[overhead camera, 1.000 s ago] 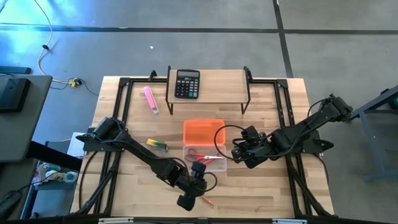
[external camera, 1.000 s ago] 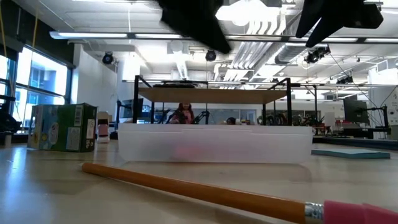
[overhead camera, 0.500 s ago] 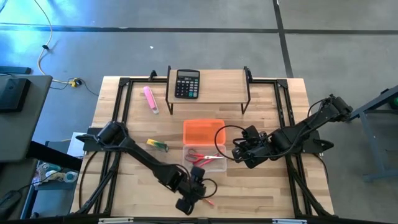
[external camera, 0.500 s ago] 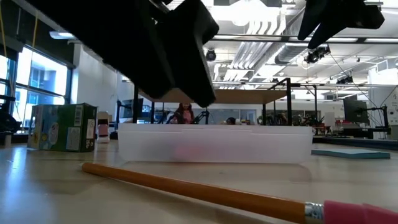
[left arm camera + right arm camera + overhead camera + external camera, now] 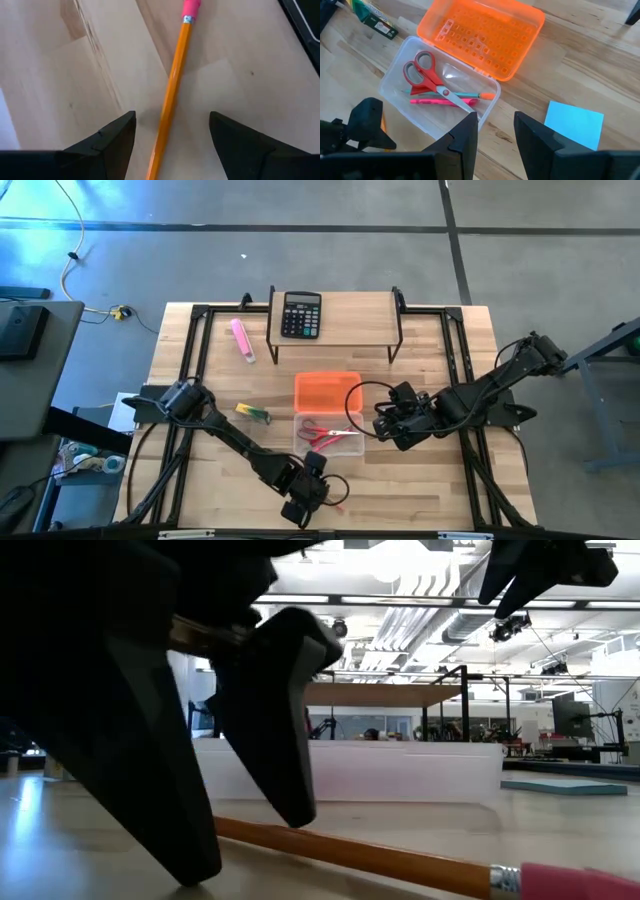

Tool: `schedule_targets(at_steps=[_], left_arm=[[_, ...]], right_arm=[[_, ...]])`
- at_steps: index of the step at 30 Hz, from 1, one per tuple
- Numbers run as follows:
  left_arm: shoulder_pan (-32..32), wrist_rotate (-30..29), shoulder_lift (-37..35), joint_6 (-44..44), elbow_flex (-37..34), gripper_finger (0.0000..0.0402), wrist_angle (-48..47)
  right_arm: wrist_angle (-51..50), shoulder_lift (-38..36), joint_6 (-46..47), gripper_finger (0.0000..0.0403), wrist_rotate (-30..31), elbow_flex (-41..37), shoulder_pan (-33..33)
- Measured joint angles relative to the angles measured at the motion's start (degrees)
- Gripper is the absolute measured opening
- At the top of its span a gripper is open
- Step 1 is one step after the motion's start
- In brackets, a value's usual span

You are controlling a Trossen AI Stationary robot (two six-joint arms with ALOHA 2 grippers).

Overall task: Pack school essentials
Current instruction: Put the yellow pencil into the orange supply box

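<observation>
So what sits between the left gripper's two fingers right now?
The orange pencil lies on the table between the open fingers of the left gripper, untouched, with its pink eraser end pointing away. The left wrist view shows it.

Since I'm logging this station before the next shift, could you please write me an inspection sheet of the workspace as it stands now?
Surface: wooden table, bare patches visible.
Job's things: orange pencil lies flat at the near edge; red-handled scissors and pens lie in the clear box, its orange lid open; light-blue notepad beside the box; green packet left of it.
Clutter: black calculator on the shelf riser; pink marker.
Grippers: left gripper open, straddling the pencil; right gripper empty, above the box's edge.
Cables: black loop by the right arm.
Surroundings: grey floor, lab room behind.
</observation>
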Motion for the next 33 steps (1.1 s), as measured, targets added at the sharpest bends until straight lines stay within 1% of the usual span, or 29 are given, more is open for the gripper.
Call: schedule_targets(at_steps=[3,10,14,28,33], left_arm=[[0.6,0.4,0.0,-1.0,0.1,0.0219,-1.4],[1.5,1.1,-0.1,0.0,-0.4,0.0149,-2.7],[1.5,1.2,-0.3,0.2,-1.4,0.0116,-2.5],[1.0,0.3,-0.1,2.9,-1.7,0.0022,-2.6],[0.7,-0.1,-0.1,2.7,-1.8,0.0008,-2.3]], right_arm=[[0.0,0.0,0.0,0.0117,0.0,0.0,0.0],[0.6,0.0,1.2,0.0117,0.1,0.0,0.0],[0.7,0.0,1.3,0.0117,0.1,0.0,0.0],[1.8,0.0,1.3,0.0117,0.1,0.0,0.0],[1.8,0.0,1.3,0.0117,0.1,0.0,0.0]])
